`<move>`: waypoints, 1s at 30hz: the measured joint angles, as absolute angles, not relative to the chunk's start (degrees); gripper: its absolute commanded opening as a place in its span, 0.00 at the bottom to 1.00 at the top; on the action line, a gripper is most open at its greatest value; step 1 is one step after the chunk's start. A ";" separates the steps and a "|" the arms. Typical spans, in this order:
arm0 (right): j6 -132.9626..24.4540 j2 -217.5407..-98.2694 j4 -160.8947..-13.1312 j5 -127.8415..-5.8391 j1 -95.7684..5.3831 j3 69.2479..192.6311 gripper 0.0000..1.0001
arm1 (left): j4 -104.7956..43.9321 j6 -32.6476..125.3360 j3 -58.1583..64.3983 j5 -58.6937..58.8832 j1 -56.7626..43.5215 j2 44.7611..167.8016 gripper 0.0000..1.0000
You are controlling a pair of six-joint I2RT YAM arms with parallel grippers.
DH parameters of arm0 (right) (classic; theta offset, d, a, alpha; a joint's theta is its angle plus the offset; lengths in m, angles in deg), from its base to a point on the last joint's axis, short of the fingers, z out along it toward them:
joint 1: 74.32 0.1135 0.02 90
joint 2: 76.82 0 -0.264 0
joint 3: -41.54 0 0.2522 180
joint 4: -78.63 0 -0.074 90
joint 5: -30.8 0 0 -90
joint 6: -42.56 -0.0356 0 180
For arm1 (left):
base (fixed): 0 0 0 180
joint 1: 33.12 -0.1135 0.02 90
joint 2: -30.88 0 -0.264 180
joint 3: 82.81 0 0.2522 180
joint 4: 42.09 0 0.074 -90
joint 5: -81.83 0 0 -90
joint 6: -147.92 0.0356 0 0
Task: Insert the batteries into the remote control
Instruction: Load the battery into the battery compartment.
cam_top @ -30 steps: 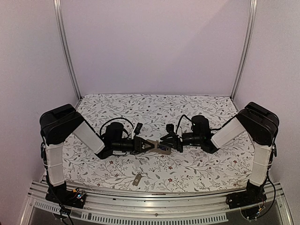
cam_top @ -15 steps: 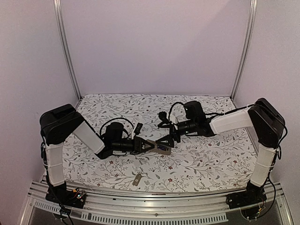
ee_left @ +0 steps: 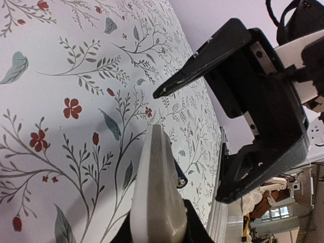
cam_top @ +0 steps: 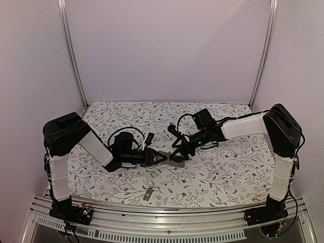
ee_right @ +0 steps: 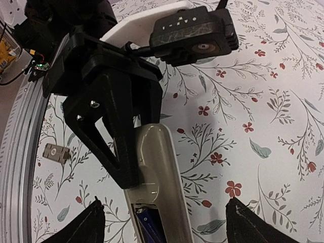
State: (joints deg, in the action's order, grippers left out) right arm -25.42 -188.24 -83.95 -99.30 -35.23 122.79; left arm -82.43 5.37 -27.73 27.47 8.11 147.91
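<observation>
Floral tablecloth [cam_top: 217, 172], left jaws pinching remote control [ee_right: 157, 167], right jaws spread, battery [ee_right: 149, 225] seen by both wrists

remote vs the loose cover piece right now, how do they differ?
The remote control is clamped in the left gripper; the cover piece lies loose on the table, apart, toward the front edge.
The remote control is long and slim; the cover piece is much shorter.
The remote control's compartment stands open with a battery inside; the cover piece is off it.
Both show grey-tan.
</observation>
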 measured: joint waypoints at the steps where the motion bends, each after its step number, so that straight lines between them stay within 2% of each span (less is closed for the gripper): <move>1: -25.70 -189.07 -83.40 -99.36 -35.23 123.86 0.76 | -82.43 5.39 -27.73 27.47 8.11 147.91 0.00; 5: -26.16 -191.41 -82.53 -99.91 -35.23 125.96 0.68 | -82.43 5.43 -27.73 27.47 8.11 147.91 0.00; 11: -26.64 -192.41 -81.50 -101.46 -35.23 126.00 0.66 | -82.48 5.43 -27.73 27.49 8.11 147.93 0.00; 25: -26.62 -192.52 -81.41 -103.56 -35.56 126.05 0.50 | -82.50 5.41 -27.73 27.49 8.11 147.93 0.00; 30: -26.77 -193.49 -81.52 -103.89 -35.88 126.18 0.49 | -82.50 5.41 -27.73 27.49 8.11 147.93 0.00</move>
